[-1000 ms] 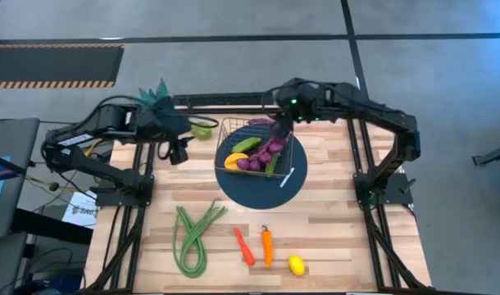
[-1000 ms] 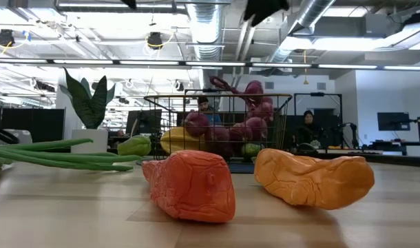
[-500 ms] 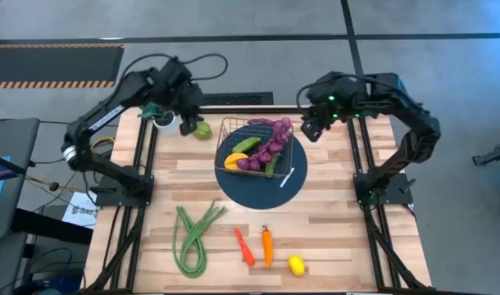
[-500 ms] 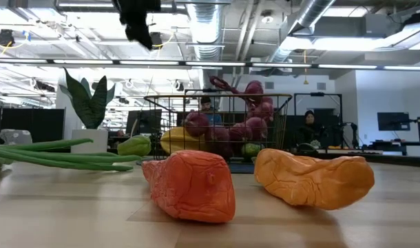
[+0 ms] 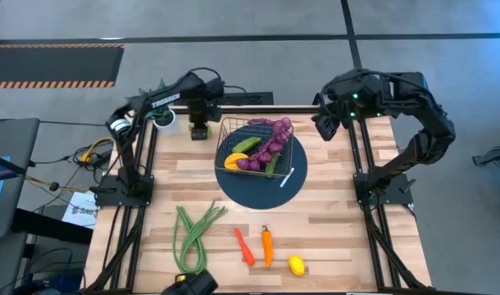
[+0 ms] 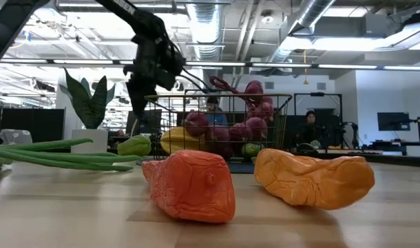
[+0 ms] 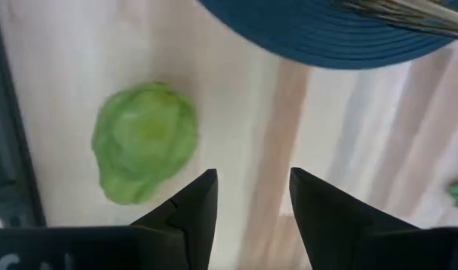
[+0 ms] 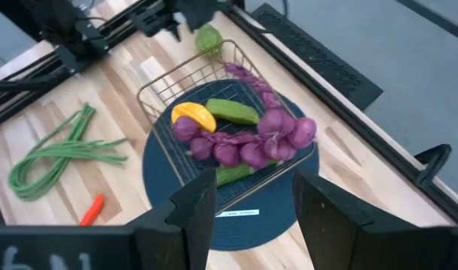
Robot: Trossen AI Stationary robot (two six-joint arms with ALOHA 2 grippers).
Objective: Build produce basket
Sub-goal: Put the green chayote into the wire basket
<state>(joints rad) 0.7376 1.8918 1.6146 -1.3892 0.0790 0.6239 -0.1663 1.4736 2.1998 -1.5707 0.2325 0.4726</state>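
The wire basket (image 5: 293, 157) stands on a dark blue round mat (image 5: 262, 193) and holds a string of purple onions, a green cucumber (image 5: 246, 145), a yellow fruit (image 5: 232, 161) and another green piece. A green fruit (image 7: 145, 142) lies on the table just left of the basket, near the far edge. My left gripper (image 7: 253, 199) hangs open above the table beside this fruit, pointing down, with bare wood between its fingers. My right gripper (image 5: 324, 127) is open and raised over the far right of the table, looking down at the basket (image 8: 163, 88).
Long green beans (image 5: 193, 238), a red pepper (image 5: 244, 247), an orange pepper (image 5: 267, 247) and a yellow lemon (image 5: 296, 265) lie toward the near edge. A spiky plant in a white pot (image 6: 90, 141) stands at the far left corner, behind my left arm.
My left gripper has swung from the far left corner toward the basket, dropped low and tipped to point straight down over the spot beside the green fruit. My right gripper has drawn back from over the basket toward the far right and risen.
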